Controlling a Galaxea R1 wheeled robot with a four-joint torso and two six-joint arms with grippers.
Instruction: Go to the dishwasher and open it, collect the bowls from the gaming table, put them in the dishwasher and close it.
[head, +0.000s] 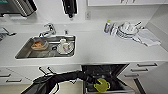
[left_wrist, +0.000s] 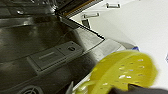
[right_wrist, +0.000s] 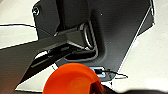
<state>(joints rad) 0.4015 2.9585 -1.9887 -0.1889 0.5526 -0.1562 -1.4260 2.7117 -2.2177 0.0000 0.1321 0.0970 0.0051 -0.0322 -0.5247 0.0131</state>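
The dishwasher sits under the white surface, just right of the sink, with its door dropped open and the dark interior exposed. In the head view the left arm reaches in from the lower left, and its left pincer is clenched on a yellow bowl hanging over the open door. The left wrist view shows the same yellow bowl close above the door's inner panel and its detergent compartment, not yet set into a rack. The right wrist view shows an orange bowl right at the right pincer; I judge it held, though the fingers are hard to make out.

The task looks to be at the loading step. The risk I see is placement: the yellow bowl hangs over the door rather than the rack, so letting go here would likely drop it onto the door panel, where it could slide off or block closing. The grip seems to be at the rim, so a tilt could also let the bowl slip.
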